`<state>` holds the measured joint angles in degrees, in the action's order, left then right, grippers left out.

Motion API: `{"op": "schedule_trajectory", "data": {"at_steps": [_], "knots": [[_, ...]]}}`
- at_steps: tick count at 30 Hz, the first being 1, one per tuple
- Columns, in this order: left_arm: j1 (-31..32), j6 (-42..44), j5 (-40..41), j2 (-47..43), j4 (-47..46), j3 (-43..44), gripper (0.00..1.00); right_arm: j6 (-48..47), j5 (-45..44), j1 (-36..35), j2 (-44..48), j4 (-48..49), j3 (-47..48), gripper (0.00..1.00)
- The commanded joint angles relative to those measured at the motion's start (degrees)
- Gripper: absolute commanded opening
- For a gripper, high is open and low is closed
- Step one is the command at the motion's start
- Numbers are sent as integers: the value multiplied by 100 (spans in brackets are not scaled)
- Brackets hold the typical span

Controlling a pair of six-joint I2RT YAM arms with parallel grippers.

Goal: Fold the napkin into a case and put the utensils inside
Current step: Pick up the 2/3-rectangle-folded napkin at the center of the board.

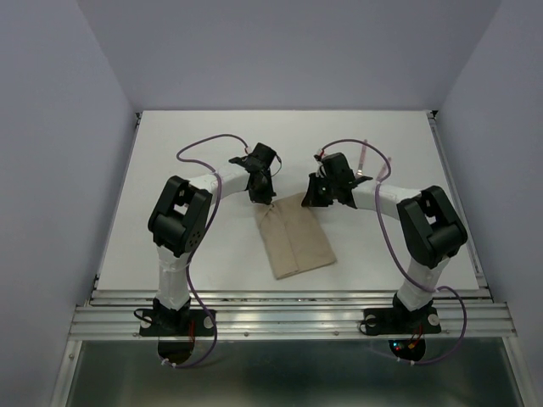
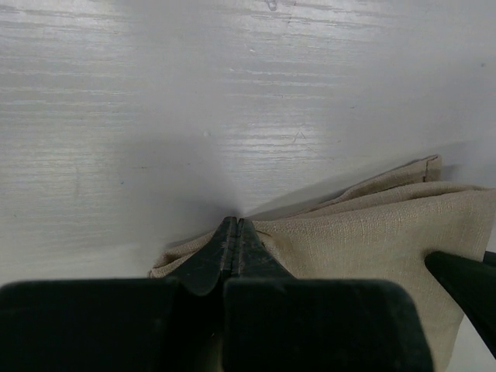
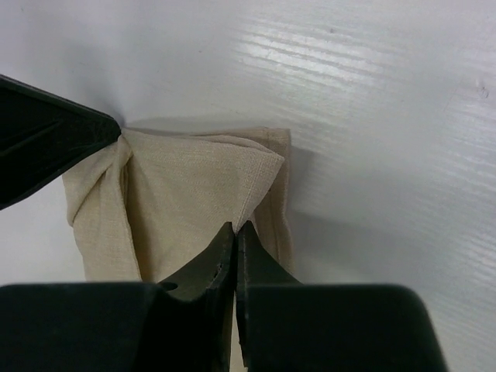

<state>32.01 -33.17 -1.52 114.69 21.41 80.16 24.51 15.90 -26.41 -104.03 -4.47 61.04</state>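
The folded tan cloth napkin [image 1: 294, 242] lies at the centre of the white table [image 1: 170, 153] in the top view. The left gripper [image 1: 264, 201] is clenched on its upper-left corner. The right gripper [image 1: 310, 201] pinches the upper-right corner, jaws pressed together on the cloth.

The white, wood-grained table [image 1: 170, 170] carries one folded tan napkin [image 1: 294, 242], lying flat toward the table's near-middle.

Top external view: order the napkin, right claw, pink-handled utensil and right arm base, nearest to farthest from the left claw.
1. napkin, pinched by the left claw.
2. right claw, at the napkin's far-right corner.
3. pink-handled utensil, farther right and back.
4. right arm base, near-right edge.
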Motion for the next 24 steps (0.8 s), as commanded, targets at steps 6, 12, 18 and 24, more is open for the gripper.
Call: {"op": "schedule_trajectory", "data": {"at_steps": [6, 12, 18, 24], "knots": [[7, -23, -33, -17, 188, -202, 0, 405, -921, -531, 445, -598, 435, 1], [7, -32, -77, -26, 153, -247, 0, 695, -1440, -891, 287, -942, 716, 1], [7, -32, -94, -26, 136, -282, 0, 906, -1538, -1199, 181, -942, 945, 1], [7, -58, -147, -26, 74, -343, 0, 1029, -1537, -1427, -38, -907, 1191, 1]]}}
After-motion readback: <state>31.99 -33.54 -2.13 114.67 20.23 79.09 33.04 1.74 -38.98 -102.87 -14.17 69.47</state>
